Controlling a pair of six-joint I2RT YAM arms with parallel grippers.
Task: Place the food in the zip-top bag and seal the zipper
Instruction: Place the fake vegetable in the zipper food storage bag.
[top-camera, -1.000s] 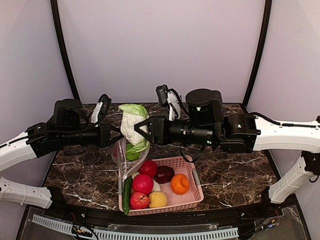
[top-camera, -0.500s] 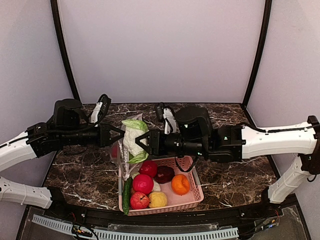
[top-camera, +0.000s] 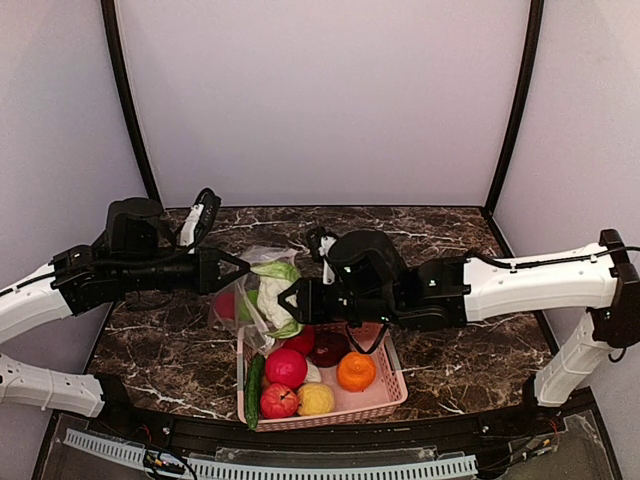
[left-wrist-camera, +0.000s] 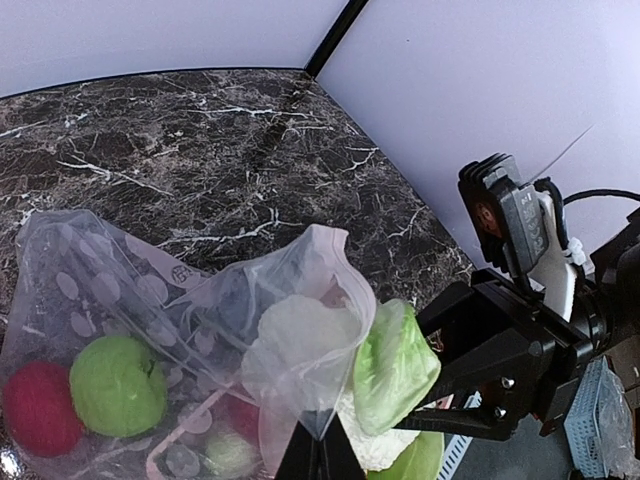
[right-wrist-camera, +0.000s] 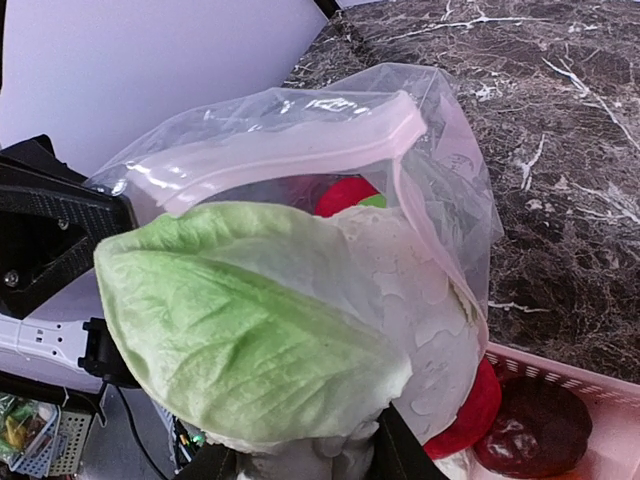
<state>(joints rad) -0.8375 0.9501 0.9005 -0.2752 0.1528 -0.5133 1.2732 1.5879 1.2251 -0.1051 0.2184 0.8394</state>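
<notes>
My left gripper (top-camera: 243, 268) is shut on the edge of the clear zip-top bag (top-camera: 240, 300) and holds it up over the table, mouth towards the right arm. In the left wrist view, a green ball (left-wrist-camera: 117, 385) and a red ball (left-wrist-camera: 40, 407) lie inside the bag (left-wrist-camera: 120, 290). My right gripper (right-wrist-camera: 300, 460) is shut on the pale leafy cabbage (right-wrist-camera: 240, 330), whose top is partly inside the mouth. The pinkish zipper (right-wrist-camera: 300, 140) arches open over the cabbage (top-camera: 272, 290).
A pink slatted basket (top-camera: 392, 372) stands at the near edge under the bag. It holds a red ball (top-camera: 286, 367), a dark red one (top-camera: 328, 348), an orange one (top-camera: 359, 370), a yellow one (top-camera: 316, 399) and a cucumber (top-camera: 254, 389).
The right arm has come down and to the left, bringing the cabbage from above the bag into its mouth. The left arm has held the bag still.
</notes>
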